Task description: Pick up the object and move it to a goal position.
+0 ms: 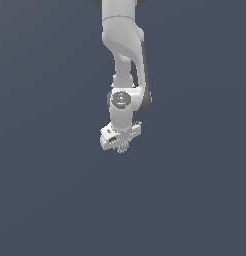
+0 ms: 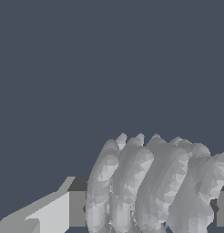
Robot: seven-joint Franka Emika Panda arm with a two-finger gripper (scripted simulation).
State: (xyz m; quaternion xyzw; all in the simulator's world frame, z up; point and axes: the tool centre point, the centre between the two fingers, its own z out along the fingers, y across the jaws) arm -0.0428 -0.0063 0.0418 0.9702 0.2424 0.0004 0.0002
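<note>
**Exterior view: ribbed object seen at the gripper, arm pointed down**

Exterior view: a white robot arm (image 1: 124,55) is seen hanging down from the top edge against a flat dark blue-grey background. The gripper (image 1: 122,145) is pointed downward and slightly tilted. A tiny pale object (image 1: 123,146) is seen right at the fingertips, poking out just below the gripper body. The fingers themselves are too small here to be made out clearly.

Wrist view: the object (image 2: 150,186) is shown very close, filling much of the frame. It is pale grey-white, with several rounded ridges lined up side by side like gear ribs. Grey finger pads (image 2: 77,208) are seen just beside the object on one side, and another pad edge (image 2: 222,208) on the other side. The object is sat between the two fingers, and the fingers are closed in to about its width. Contact looks likely but the exact touch line is hidden by the ribs. Whether a surface lies under the object cannot be told.
</note>
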